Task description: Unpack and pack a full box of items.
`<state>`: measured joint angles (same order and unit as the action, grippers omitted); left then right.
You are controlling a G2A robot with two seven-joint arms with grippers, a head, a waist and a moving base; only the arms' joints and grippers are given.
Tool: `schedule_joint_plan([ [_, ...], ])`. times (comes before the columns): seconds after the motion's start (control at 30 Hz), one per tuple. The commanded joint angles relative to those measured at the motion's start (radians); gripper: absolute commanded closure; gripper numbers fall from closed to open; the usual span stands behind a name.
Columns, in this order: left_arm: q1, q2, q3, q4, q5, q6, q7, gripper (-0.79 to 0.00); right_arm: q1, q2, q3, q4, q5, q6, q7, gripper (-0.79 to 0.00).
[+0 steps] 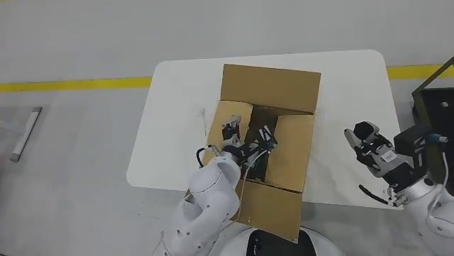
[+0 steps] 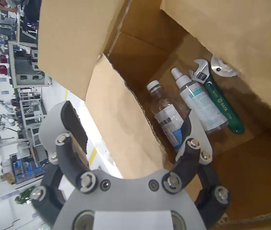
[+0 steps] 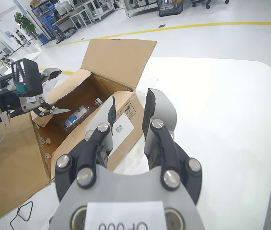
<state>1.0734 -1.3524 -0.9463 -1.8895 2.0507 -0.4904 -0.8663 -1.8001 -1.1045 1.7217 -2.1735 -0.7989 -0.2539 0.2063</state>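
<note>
Box at the middle of the table, its near flap over the near edge. Inside it, bottle, spray bottle and wrench side by side. Left gripper jaws straddle the box's left flap. Right gripper at the table's right edge, well apart.

- L gripper spread wide, straddling a side flap of the brown cardboard box: one finger outside, other inside.
- On box floor, side by side: clear plastic bottle w/ white cap, white spray bottle, green-handled adjustable wrench.
- Silver metal tool head partly under another flap.
</note>
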Motion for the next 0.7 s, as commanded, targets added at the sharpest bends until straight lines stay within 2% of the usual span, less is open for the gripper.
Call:
schedule_joint_plan([
  [0.0,0.009,0.000,-0.006,0.008,0.013,0.007,0.004,-0.369,0.000,-0.001,-0.009,-0.003,-0.005,-0.004,0.003,-0.280],
  [0.03,0.010,0.001,-0.008,0.010,0.029,0.006,0.005,-0.212,0.001,-0.001,-0.014,-0.004,-0.007,-0.005,0.003,-0.283],
  [0.07,0.010,0.002,-0.008,0.014,0.053,0.002,0.010,0.000,0.002,-0.001,-0.019,-0.004,-0.010,-0.005,0.003,-0.280],
  [0.37,0.030,0.000,-0.034,0.003,0.066,0.017,0.025,0.000,0.008,-0.004,-0.036,-0.002,-0.038,-0.004,0.003,-0.283],
  [0.67,0.008,-0.026,-0.072,-0.029,-0.115,0.146,-0.015,0.000,-0.001,-0.006,0.011,0.026,-0.007,0.010,-0.010,-0.268],
])
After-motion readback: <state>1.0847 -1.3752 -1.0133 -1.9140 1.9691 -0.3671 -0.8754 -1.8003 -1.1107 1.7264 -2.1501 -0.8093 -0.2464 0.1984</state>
